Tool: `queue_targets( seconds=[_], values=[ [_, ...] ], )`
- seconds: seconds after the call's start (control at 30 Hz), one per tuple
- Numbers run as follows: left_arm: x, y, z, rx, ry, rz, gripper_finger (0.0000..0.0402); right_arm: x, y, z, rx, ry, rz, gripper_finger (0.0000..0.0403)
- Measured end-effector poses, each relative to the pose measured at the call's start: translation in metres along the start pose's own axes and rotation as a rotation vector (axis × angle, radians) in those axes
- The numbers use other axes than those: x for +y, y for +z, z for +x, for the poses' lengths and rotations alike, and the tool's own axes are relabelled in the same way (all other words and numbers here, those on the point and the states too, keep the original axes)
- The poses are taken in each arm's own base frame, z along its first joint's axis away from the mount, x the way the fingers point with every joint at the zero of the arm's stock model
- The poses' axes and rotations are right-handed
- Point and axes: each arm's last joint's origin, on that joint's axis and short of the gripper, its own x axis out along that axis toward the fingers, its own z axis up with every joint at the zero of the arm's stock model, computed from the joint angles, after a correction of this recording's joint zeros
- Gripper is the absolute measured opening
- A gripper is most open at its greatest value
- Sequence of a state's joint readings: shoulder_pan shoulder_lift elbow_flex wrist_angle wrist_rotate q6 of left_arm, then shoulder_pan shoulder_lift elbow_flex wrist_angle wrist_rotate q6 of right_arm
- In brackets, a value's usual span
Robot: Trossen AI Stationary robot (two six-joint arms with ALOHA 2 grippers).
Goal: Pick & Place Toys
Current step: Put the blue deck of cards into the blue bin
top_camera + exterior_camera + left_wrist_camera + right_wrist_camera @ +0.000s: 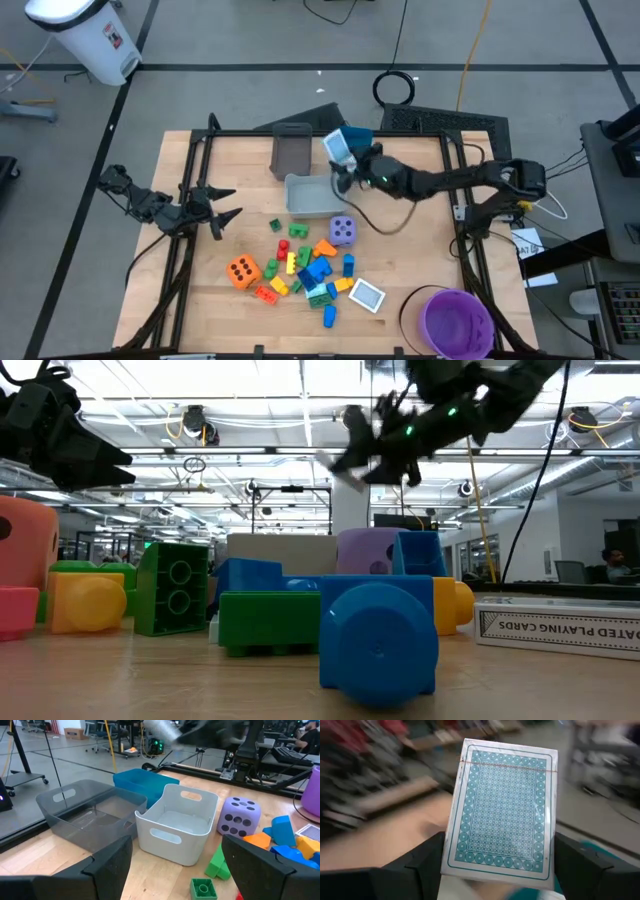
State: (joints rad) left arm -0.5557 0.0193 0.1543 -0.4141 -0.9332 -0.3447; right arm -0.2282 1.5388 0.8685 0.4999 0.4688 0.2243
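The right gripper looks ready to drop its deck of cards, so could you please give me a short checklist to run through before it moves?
1. Grip: the right gripper holds the deck of cards between both fingers. Ok.
2. Position: in the high view the deck hangs by the blue bin, not over the light grey bin. Cannot tell which bin is meant.
3. Light grey bin looks empty. Ok.
4. Left gripper waits open at the table's left, apart from the bins. Ok.
5. Purple die sits beside the light grey bin, not under the deck. Ok.
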Motion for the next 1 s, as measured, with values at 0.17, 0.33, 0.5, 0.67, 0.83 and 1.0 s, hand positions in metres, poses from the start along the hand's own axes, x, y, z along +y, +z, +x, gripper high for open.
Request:
queue_targets(
  seconds=[0.17,0.33,0.5,0.67,0.83,1.0],
  values=[
    [0.000,0.000,0.000,0.000,-0.001,0.000,0.0310,-0.041,-0.015,0.023,0.160,-0.173,0.036,0.0274],
    [0.000,0.000,0.000,0.001,-0.004,0.000,0.0310,-0.054,-0.035,0.033,0.256,-0.163,0.096,0.0274],
    [0.000,0.000,0.000,0.005,-0.014,0.000,0.0310,-0.052,-0.049,0.040,0.294,-0.144,0.086,0.0274],
    [0.000,0.000,0.000,0.006,-0.017,0.000,0.0310,-0.052,-0.054,0.042,0.314,-0.152,0.077,0.0274],
    [0.000,0.000,0.000,0.006,-0.017,0.000,0.0310,-0.053,-0.055,0.041,0.330,-0.174,0.070,0.0274],
    [-0.001,0.000,0.000,0.006,-0.017,0.000,0.0310,-0.055,-0.058,0.040,0.349,-0.200,0.074,0.0274]
  ],
)
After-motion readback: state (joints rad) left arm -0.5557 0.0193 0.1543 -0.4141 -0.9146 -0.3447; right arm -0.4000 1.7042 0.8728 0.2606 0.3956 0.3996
